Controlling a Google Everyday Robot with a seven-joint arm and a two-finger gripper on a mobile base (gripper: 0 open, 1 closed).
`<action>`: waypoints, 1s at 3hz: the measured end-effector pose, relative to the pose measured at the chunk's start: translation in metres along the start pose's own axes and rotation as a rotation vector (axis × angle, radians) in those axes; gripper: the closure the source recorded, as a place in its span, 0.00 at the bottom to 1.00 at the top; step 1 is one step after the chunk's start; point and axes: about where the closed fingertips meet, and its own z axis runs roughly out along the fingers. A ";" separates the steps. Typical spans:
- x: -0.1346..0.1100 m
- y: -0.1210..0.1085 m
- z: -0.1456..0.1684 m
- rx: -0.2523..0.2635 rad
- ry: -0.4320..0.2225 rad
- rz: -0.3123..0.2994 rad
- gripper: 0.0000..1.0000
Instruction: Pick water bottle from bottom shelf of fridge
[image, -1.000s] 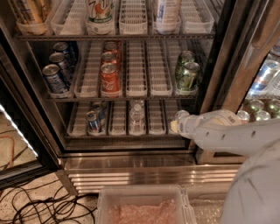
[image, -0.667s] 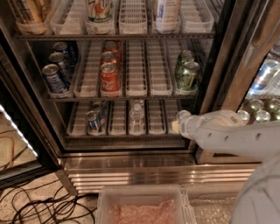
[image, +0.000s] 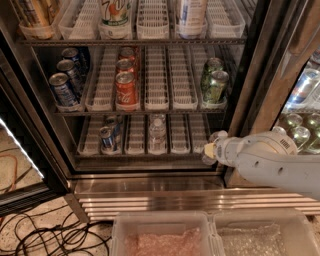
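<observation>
- The water bottle (image: 157, 131) stands upright in the centre lane of the bottom shelf (image: 135, 150), near the front edge. I see a second clear shape directly behind it in the same lane but cannot identify it.
- The bottle's position matches the earlier views. It has not been touched or displaced.
- Two blue cans (image: 107, 138) occupy a lane to the left of the bottle. One empty lane tray separates them from it.
- The gripper (image: 212, 149) is at the right front corner of the bottom shelf, level with the bottle and well apart from it. Empty lane trays lie between them.
- The gripper is closed. A small clear bottle is held in it.
- Change over the last second: the gripper has shifted only slightly. I judge the approach phase as over.
- Next move, in my judgement: draw the held bottle out of the shelf, then lower it toward the bins in front.
- Risk: the right door frame of the fridge (image: 248, 85) lies close to the arm, so clearance there is limited.
</observation>
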 end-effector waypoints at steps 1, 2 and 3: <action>0.000 0.000 0.000 0.000 0.000 0.000 1.00; 0.010 0.007 0.004 -0.011 0.022 0.007 1.00; 0.059 0.010 0.000 -0.016 0.104 0.107 1.00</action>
